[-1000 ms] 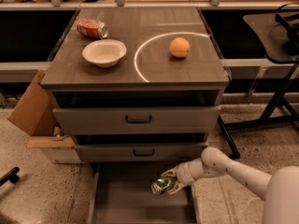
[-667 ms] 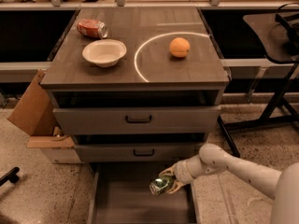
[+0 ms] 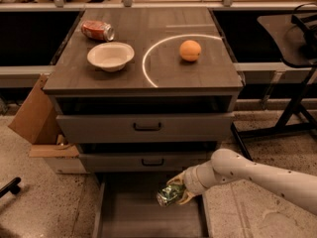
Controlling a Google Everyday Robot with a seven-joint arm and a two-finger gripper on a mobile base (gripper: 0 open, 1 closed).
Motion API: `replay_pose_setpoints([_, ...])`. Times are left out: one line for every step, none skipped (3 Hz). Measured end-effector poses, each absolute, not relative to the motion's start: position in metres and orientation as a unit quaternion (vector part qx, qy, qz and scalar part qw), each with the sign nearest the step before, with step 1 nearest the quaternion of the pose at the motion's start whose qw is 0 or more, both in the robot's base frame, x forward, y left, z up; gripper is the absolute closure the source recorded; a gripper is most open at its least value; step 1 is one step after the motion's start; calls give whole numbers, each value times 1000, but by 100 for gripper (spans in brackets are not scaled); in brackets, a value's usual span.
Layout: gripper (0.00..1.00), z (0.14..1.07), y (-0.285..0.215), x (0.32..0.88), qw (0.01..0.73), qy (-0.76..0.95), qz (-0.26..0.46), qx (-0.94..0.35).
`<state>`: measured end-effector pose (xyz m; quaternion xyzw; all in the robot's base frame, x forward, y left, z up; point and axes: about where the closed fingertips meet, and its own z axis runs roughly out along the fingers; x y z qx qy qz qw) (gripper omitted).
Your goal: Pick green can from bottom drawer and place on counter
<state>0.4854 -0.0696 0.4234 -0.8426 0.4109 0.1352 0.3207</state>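
The green can [image 3: 170, 195] is a small shiny dark green can with a silver end. It lies tilted in my gripper [image 3: 177, 192], held above the open bottom drawer [image 3: 129, 217], near the drawer's right side. My gripper is shut on the can, and my white arm reaches in from the right. The counter [image 3: 148, 78] is the dark wood-grain cabinet top with a white curved line, well above the gripper.
On the counter stand a white bowl [image 3: 111, 56], an orange [image 3: 190, 50] and a red-orange can [image 3: 97, 30] lying on its side. Two drawers with black handles [image 3: 147, 127] are above the open drawer. A cardboard box [image 3: 34, 114] stands left; a black stand [image 3: 297, 83] stands right.
My gripper has lifted slightly with the green can in it and drawn a little toward the cabinet front. Nothing on the counter has moved.
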Motion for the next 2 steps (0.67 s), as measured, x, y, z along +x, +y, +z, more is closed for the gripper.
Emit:
replay_pose_setpoints([100,474,-65,477,336,416,108,-838])
replay_pose_setpoints([100,529,-61,470,359,391,87,-843])
